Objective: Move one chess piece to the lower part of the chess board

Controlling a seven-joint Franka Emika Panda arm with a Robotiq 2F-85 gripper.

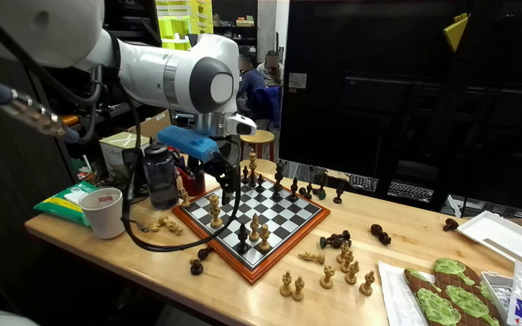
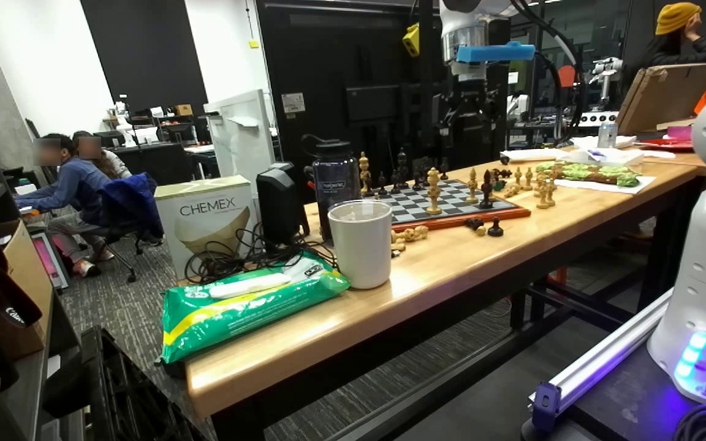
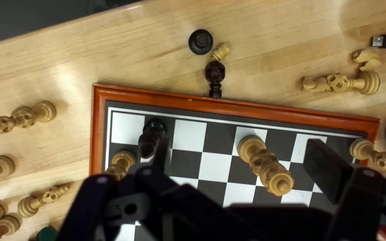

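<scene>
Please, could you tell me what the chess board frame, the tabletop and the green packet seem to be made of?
Chess board frame: probably varnished wood; reddish-brown, slightly glossy, with a small pale nick.
Tabletop: likely clear-coated light wood; grain and joined strips show, with bright reflections.
Green packet: apparently thin plastic film, glossy and creased; possibly foil-lined, which I cannot tell.

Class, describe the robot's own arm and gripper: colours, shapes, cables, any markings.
The arm is rounded and white, with a dark grey cap, looping black cables and a blue block attached above the gripper, which is mostly black with two flat-faced fingers. No lettering is readable.
</scene>
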